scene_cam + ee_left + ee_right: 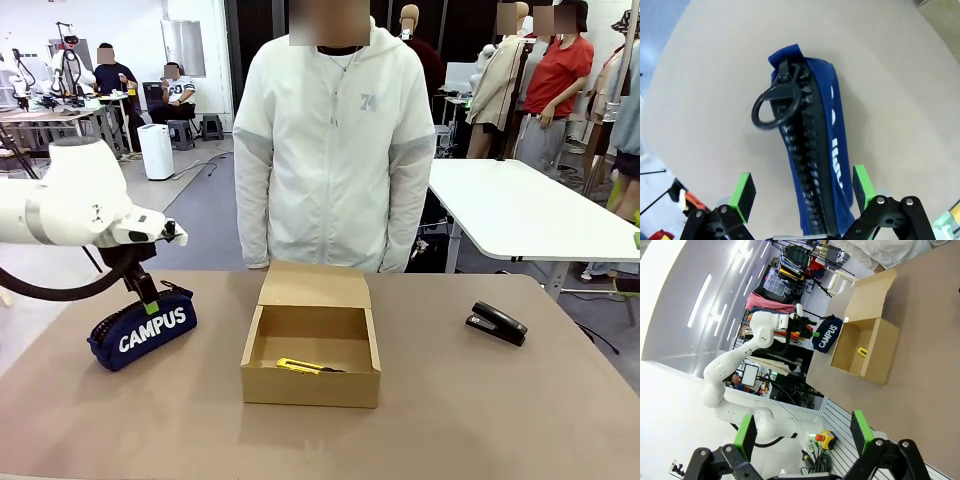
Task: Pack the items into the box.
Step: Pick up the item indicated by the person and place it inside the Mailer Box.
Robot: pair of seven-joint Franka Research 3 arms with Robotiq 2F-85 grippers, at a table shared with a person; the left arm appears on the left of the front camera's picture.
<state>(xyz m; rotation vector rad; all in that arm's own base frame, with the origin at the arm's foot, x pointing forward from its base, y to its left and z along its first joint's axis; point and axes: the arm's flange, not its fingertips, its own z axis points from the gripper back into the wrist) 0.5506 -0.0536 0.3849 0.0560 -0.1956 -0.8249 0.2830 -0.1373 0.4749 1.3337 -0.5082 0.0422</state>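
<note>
**Box open at the near middle, pouch under the left claw**

The box [310, 385] sits at the near middle of the table [500, 430]. Its flap lid stands up on the far side, toward the person [335, 150]. The utility knife [300, 366] lies inside, along the near wall. The stapler [496, 322] rests well apart to the right, a little farther back.

At the left lies the pencil pouch [140, 328], zip uppermost, its "CAMPUS" lettering facing near. The left gripper [802, 192] hangs directly over it with jaws spread wide. One green pad stands on each side of the zip ridge, and nothing is clamped yet. The right gripper [802, 432] is equally wide and empty, held high off to the right.

The pouch looks soft and light, so it will likely squash under the pads and droop at both ends. The safest hold seems to be across the middle of its body, on the cloth flanks, clear of the loose ring pull [772, 107]. The box appears barely longer than the pouch, so it should go in lengthwise.
</note>
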